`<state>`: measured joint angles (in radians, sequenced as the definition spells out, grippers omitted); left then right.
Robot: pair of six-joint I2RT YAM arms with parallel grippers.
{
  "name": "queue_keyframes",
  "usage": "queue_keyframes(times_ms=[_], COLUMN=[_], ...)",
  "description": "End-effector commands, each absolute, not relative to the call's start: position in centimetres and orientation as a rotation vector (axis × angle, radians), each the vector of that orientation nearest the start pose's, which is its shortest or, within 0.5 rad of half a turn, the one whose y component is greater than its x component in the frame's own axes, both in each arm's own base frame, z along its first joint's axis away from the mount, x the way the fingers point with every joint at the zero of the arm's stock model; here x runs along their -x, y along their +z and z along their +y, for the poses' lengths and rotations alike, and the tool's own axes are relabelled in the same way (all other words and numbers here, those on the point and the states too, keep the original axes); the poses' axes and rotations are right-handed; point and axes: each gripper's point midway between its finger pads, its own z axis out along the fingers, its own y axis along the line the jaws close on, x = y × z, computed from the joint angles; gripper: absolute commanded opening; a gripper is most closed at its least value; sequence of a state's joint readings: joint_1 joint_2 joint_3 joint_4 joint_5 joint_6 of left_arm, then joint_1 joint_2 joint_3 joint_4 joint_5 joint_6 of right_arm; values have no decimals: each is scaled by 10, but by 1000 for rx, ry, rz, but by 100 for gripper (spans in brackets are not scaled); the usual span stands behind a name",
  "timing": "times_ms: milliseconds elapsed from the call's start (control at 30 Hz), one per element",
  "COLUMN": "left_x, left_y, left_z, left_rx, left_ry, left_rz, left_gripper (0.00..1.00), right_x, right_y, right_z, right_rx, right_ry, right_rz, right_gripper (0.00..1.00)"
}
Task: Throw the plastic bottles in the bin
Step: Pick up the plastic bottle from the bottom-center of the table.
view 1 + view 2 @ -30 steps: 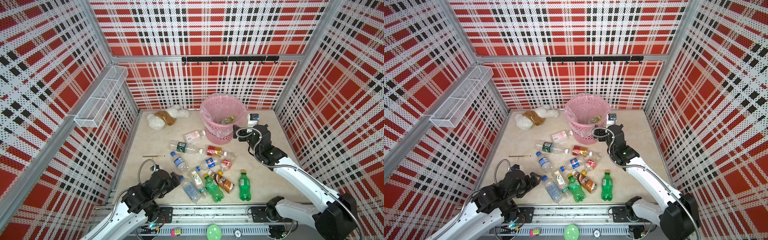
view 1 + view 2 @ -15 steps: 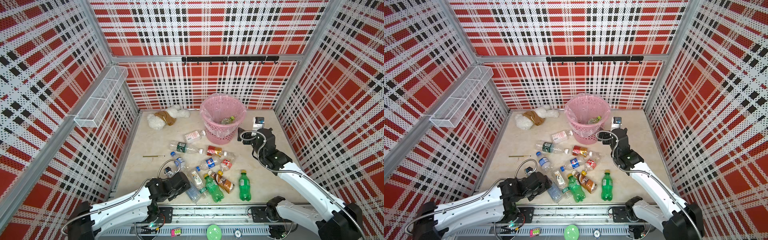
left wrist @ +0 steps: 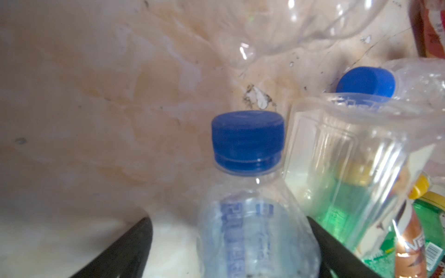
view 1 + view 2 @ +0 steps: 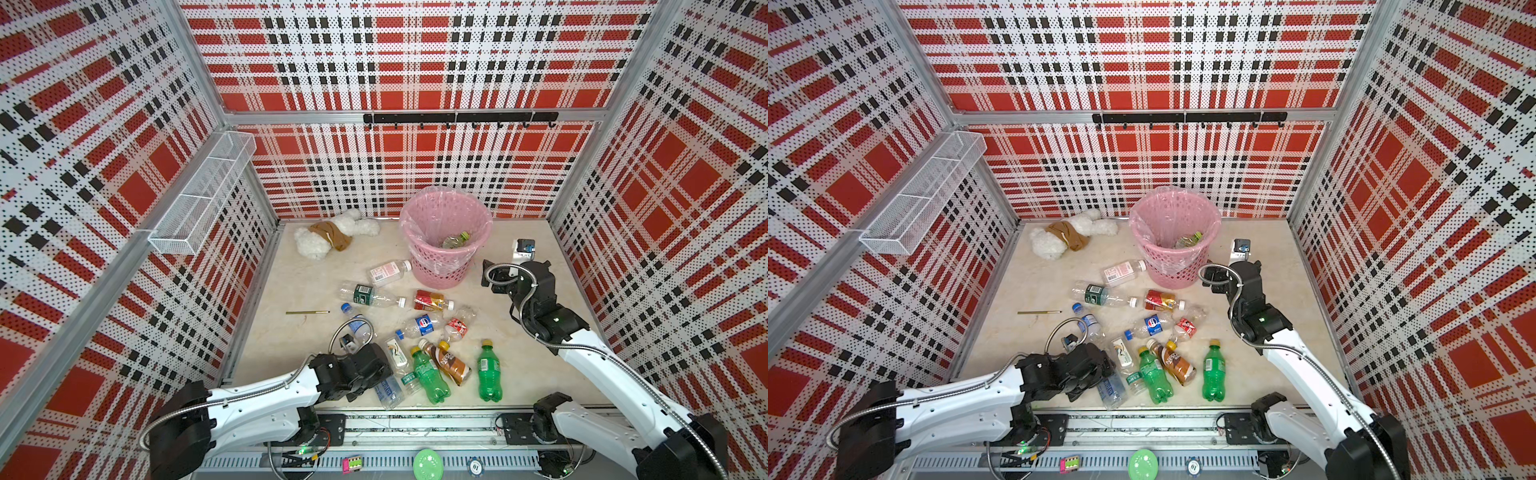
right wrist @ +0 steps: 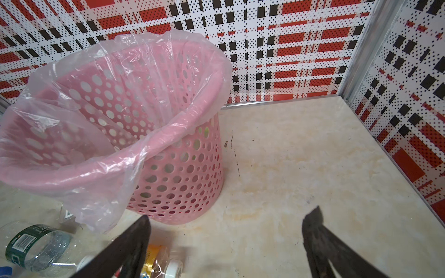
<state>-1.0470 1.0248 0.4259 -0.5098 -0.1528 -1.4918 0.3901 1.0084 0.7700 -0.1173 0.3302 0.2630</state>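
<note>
Several plastic bottles lie scattered on the marble table, among them two green ones (image 4: 430, 376) (image 4: 488, 370) and a brown one (image 4: 451, 361). My left gripper (image 3: 227, 219) is open, its fingers either side of a clear blue-capped bottle (image 3: 248, 231) near the front edge (image 4: 388, 390). One finger (image 3: 134, 240) stands clear of it. The pink bin (image 4: 444, 266) stands at the back with a bottle (image 4: 455, 241) inside. My right gripper (image 5: 230, 213) hangs open and empty over bare table just right of the bin (image 5: 183, 178), also seen in both top views (image 4: 492, 276) (image 4: 1210, 276).
A white plush toy (image 4: 328, 237) lies at the back left, a thin gold stick (image 4: 307, 312) at the left. The small black-and-white device (image 4: 524, 247) right of the bin is my right wrist camera. A wire shelf (image 4: 203, 203) hangs on the left wall.
My left gripper has come down onto the blue-capped bottle at the front. My right gripper has drawn back from the bin, a little to the right and nearer.
</note>
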Motion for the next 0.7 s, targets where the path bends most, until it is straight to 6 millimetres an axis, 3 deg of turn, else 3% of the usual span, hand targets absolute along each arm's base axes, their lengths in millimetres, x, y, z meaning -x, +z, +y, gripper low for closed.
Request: queue_keyframes(times_ms=[0,200,367,533,667], left_x=[-137,-141,-145,-155,-160], left_y=[27,30,41,74,112], left_z=[-195,-194,-186,-168,-149], left_rx=[662,655,671,680,648], left_ry=[-607,-611,-629,-697,-827], left_rz=[2746,2727,2677,2545,2412], left_gripper=[89,61,57,44,47], right_x=[-347,-345,-348,-352,-355], right_y=[263,264,263,262,263], right_z=[81,78,79,83,83], right_rx=[-123,-131,-136,-143,-161], right_ry=[161,158,169,189,205], right_rz=[1873,1869,1869,1874,1868], right_gripper=[100,100,100,100,100])
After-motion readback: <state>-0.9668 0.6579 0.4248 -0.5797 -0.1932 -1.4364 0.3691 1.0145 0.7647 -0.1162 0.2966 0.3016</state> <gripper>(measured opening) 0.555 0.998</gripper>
